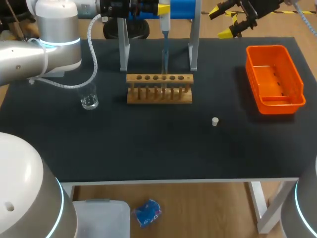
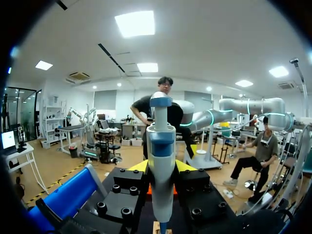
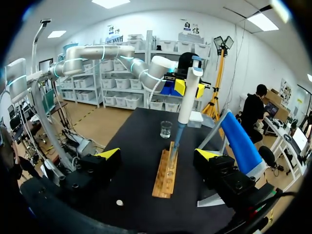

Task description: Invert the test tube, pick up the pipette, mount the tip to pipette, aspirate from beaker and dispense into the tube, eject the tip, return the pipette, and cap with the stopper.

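Head view: the left tool (image 1: 164, 9) grips the slim plastic pipette (image 1: 165, 25), its tip down at the wooden rack (image 1: 159, 95). If off-line, the tip could jam on a rim or tip the rack. The glass beaker (image 1: 89, 101) and small white stopper (image 1: 215, 121) stand well apart on the dark matte tabletop (image 1: 148, 144).
Left wrist: smooth white-and-blue barrel, clamped from both sides.
Right wrist: the right tool (image 3: 157, 155) is wide and empty; the pipette's blue tip goes down into the rack.

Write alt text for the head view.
The left pincer holds a pipette upright, its tip at the wooden rack mid-table. A glass beaker stands left of it, a white stopper lies in front, an orange bin sits right, and the right pincer is open.
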Robot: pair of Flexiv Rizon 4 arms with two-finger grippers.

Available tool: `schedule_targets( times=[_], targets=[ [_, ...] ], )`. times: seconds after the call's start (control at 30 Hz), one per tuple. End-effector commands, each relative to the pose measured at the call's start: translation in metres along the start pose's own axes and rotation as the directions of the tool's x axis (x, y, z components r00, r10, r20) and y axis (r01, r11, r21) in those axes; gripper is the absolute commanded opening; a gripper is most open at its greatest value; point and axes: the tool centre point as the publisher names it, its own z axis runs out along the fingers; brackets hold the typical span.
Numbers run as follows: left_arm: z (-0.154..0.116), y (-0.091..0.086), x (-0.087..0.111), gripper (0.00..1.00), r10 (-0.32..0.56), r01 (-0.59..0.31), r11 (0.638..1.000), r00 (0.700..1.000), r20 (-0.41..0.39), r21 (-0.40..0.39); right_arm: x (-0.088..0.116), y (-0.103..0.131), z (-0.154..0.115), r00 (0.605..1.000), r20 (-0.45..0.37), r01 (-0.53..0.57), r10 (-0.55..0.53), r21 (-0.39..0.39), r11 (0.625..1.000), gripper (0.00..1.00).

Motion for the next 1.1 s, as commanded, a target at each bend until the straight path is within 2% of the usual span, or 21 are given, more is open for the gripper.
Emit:
schedule_targets(
  times=[0.03, 0.4, 0.57, 0.67, 0.83, 1.1],
  targets=[
    [0.000, -0.001, 0.000, 0.00, -0.001, 0.001, 1.000, 1.000, -0.001, -0.003, 0.002, 0.001, 0.000, 1.000, 0.003, 0.000, 0.000, 0.003, 1.000, 1.00],
    [0.000, -0.001, 0.000, 0.00, -0.001, 0.001, 1.000, 1.000, -0.001, -0.003, 0.003, -0.001, 0.002, 1.000, 0.006, 0.000, 0.000, 0.006, 1.000, 1.00],
    [0.000, -0.001, 0.000, 0.00, -0.001, 0.001, 1.000, 1.000, -0.001, -0.003, 0.013, -0.015, 0.005, 0.999, 0.050, -0.014, 0.013, 0.028, 1.000, 1.00],
    [0.000, -0.001, 0.000, 0.00, -0.001, 0.001, 1.000, 1.000, -0.001, -0.003, 0.018, -0.024, 0.009, 0.997, 0.069, -0.017, 0.016, 0.013, 1.000, 1.00],
    [0.000, -0.001, 0.000, 0.00, -0.001, 0.001, 1.000, 1.000, -0.001, -0.003, 0.024, -0.041, 0.024, 0.996, 0.087, -0.020, 0.019, 0.019, 1.000, 1.00],
    [0.000, -0.001, 0.000, 0.00, -0.001, 0.001, 1.000, 1.000, -0.001, -0.003, 0.018, -0.067, 0.055, 0.995, 0.095, -0.002, 0.000, 0.017, 1.000, 1.00]
  ],
)
